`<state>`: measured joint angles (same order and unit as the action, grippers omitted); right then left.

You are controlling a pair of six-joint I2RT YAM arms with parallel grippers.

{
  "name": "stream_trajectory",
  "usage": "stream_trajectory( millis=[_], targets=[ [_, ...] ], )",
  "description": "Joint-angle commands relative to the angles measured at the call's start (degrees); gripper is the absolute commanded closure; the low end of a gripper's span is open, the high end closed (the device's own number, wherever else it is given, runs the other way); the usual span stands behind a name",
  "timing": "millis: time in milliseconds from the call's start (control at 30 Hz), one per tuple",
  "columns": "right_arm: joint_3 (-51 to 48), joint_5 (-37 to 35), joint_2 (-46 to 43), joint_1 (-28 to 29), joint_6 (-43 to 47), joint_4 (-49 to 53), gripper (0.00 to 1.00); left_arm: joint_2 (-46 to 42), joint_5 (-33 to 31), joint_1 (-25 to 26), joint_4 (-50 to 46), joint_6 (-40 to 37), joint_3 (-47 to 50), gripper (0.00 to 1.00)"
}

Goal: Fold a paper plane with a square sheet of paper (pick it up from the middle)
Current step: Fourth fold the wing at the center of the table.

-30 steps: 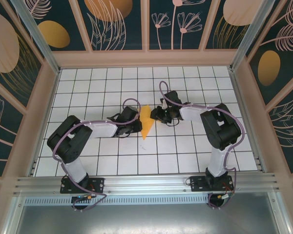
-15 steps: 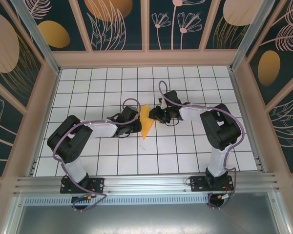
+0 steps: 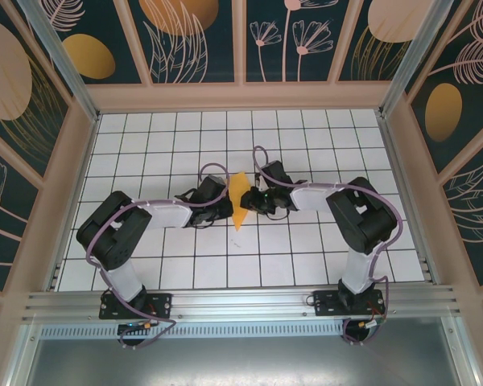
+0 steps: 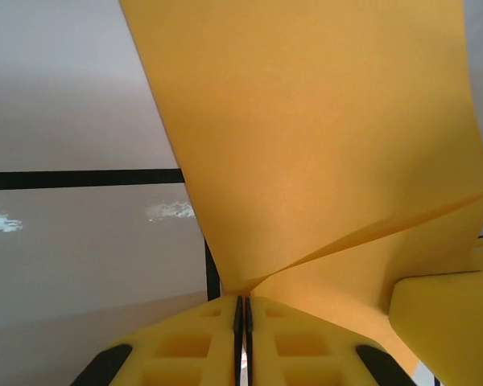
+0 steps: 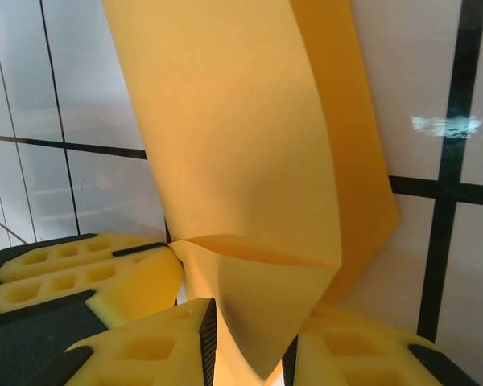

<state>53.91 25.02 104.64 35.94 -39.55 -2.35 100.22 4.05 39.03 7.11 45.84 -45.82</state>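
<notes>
Slid leftward over the last second with the right arm [image 3: 306,195], bringing the right jaws hard up to the orange-yellow paper [image 3: 239,201]; no such shift of the left arm [image 3: 169,213] or of the paper itself. Lies near the middle of the counter [image 3: 306,257], well clear of every edge and corner, part-folded into a narrow wedge and met from both sides. Left jaws all but closed, pinching a creased tip of the paper in the left wrist view, probably to anchor that fold during work on the other side. Right jaws partly open, straddling a folded corner with a pad close on either side; firm pinch or mere bracketing, cannot tell. Flaps kept partly raised, likely, to give both sets of pads access to opposite faces and to press a crease between them. Next, judging by this: finish closing on the right before moving either arm, to avoid slipping or tearing such thin paper.
</notes>
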Motion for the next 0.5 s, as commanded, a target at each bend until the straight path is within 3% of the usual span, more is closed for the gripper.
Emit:
stream_trajectory(
  millis=[0,300,467],
  targets=[
    [-1.39,-1.46,-3.19,0.93,-0.7,-3.39,0.69,-1.21,1.84,0.01,1.98,2.22,1.03,0.86],
    [-1.98,-5.03,-3.1,3.21,0.47,-3.07,0.76,-1.7,1.65,0.06,2.64,4.6,1.61,0.86],
    [-3.27,-8.54,-4.26,3.69,2.3,-3.06,0.85,-6.28,2.29,0.01,5.43,9.68,3.96,0.81]
  ],
)
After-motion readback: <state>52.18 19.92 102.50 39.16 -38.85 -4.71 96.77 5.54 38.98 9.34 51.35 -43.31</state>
